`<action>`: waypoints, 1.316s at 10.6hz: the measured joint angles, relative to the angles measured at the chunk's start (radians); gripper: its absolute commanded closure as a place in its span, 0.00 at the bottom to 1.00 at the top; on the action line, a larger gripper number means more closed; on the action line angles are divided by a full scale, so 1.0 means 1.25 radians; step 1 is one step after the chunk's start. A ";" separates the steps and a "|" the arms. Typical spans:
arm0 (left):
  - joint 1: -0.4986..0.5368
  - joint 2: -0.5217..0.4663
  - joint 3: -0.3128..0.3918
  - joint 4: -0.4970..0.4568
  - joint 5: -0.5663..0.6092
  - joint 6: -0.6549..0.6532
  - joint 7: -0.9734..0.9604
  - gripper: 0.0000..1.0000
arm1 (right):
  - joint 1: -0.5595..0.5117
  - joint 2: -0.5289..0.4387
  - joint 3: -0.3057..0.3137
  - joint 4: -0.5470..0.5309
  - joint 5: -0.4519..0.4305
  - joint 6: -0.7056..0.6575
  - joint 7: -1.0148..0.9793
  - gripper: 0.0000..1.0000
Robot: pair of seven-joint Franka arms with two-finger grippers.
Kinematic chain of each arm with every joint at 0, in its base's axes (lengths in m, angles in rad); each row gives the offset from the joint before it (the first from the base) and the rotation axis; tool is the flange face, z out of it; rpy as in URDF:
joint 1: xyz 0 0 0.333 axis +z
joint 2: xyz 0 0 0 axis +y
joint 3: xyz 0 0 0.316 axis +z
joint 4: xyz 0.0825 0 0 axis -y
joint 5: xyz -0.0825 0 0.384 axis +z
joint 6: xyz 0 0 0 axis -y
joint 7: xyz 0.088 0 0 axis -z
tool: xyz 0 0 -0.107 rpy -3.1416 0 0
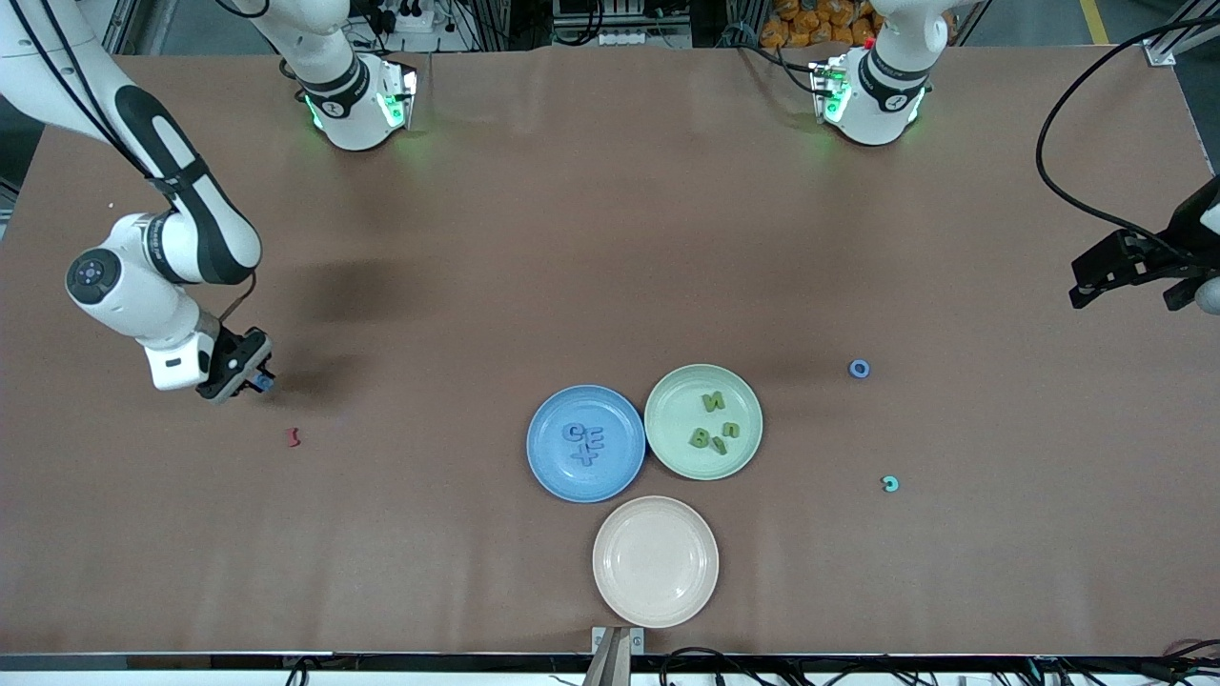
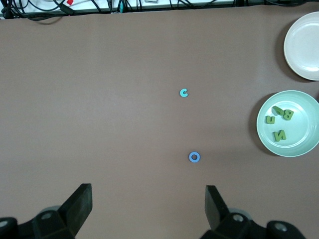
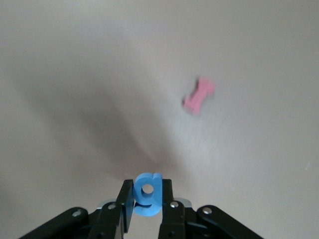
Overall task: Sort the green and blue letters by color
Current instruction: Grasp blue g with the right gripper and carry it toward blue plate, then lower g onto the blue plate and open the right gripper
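The right gripper [image 1: 259, 379] is clamped on a blue letter g [image 3: 146, 193], which stands upright between the two fingers and sits low at their tips, over the bare table near the right arm's end. A small red piece [image 1: 294, 437] lies on the table just past the fingertips, apart from the held letter, and should be left alone. The blue plate [image 1: 548, 474] lies well away from this gripper, toward the table's middle, with three blue letters [image 1: 583, 442] bunched at its centre; beside it the green plate [image 1: 753, 424] holds the olive letters [image 1: 713, 427], and a cream plate [image 1: 610, 581] sits nearer the camera than both. The step in hand looks like carrying the g to the blue plate. To do it well, the gripper should probably rise enough that the letter clears the plate's rim, travel level so the small pinch does not slip, stop over a bare part of the plate clear of the bunched letters, and come down low before letting go, since so light a piece could bounce or roll off. The left gripper [image 2: 148, 209] waits with its fingers apart over the table at the left arm's end; a blue ring-shaped letter [image 2: 194, 157] lies just ahead of it and a teal C-shaped piece [image 2: 184, 92] farther ahead.
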 measured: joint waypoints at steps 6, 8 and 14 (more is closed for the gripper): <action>0.000 -0.003 -0.002 0.000 -0.001 -0.024 -0.002 0.00 | 0.212 0.083 0.007 0.175 0.012 -0.080 0.342 1.00; 0.001 -0.004 -0.002 -0.001 -0.002 -0.024 -0.003 0.00 | 0.284 0.096 0.008 0.201 0.012 -0.080 0.491 1.00; 0.001 -0.003 -0.003 -0.002 -0.003 -0.023 -0.003 0.00 | 0.518 0.160 0.008 0.406 0.016 -0.140 0.976 1.00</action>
